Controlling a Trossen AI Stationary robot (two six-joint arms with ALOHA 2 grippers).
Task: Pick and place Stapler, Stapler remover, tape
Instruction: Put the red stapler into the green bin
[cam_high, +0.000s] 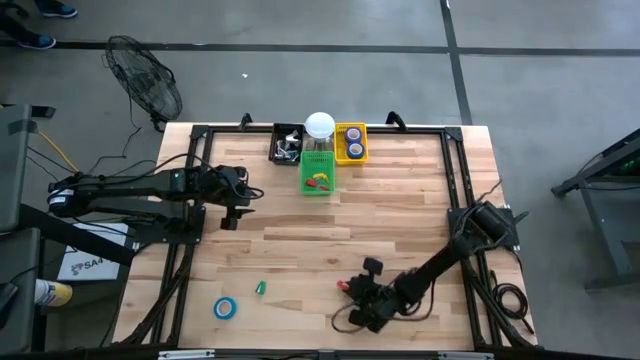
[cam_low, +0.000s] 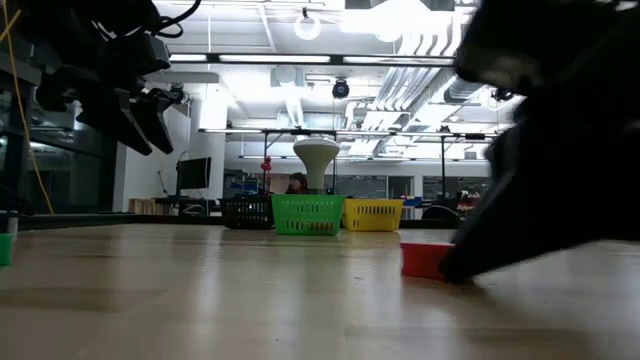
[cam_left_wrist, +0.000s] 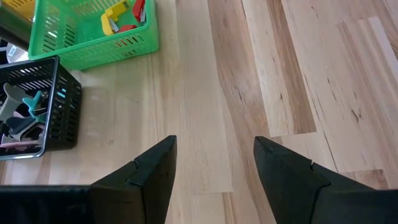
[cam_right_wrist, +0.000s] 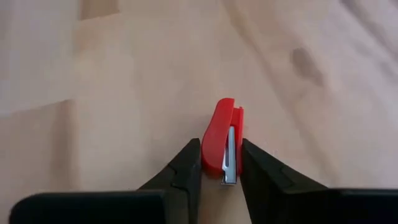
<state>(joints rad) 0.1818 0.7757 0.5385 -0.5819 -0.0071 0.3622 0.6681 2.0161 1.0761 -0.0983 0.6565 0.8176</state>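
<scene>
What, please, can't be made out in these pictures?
- Stapler, high view: mostly hidden under the right arm's jaws; only a red speck shows.
- Stapler, low view: partly blocked by the dark right arm.
- Black basket, high view: contents too small to identify.
- Blue tape: outside both wrist views.

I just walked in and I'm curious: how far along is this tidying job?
Some items already sit in the green basket, black basket and yellow basket. Right now the right gripper is closed on a red stapler. A blue tape roll and small green item remain. The left gripper waits open.
</scene>
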